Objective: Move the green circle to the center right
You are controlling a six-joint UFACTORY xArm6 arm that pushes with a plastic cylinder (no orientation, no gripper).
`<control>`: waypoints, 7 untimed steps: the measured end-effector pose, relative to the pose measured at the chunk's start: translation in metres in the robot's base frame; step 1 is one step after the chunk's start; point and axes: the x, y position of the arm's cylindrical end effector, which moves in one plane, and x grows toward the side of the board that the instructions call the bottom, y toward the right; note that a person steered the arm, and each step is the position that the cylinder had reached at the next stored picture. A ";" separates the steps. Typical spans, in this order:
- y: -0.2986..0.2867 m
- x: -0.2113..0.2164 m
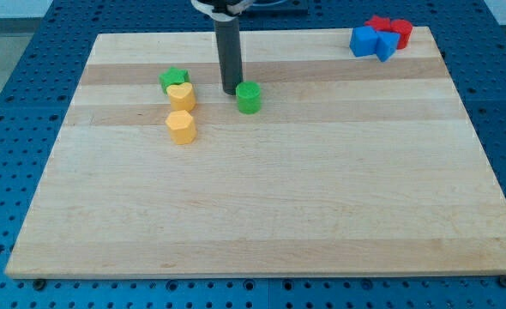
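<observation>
On a pale wooden board [262, 215], my tip [231, 92] stands planted in the upper-left part of the surface, the dark rod rising straight up and out of the view's top. It is a bare rod end with no jaws to spread or press together, and it pinches nothing. Just to its right and slightly below sits the green circle [249, 97], close beside the tip; whether the two touch cannot be told. To the view's left of the tip, a second green block [172, 80] of unclear shape sits touching a yellow heart-like block [182, 96] just below it. Another yellow block [182, 126] lies a little farther down, apart from the first. Well away in the board's top-right corner, two blue blocks [372, 41] and two red blocks [392, 28] huddle together. A blue perforated table [30, 94] surrounds the board.
</observation>
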 end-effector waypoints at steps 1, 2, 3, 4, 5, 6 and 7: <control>0.031 0.013; 0.068 0.028; 0.096 0.040; 0.057 0.034; 0.036 0.053; 0.067 0.078; 0.115 0.081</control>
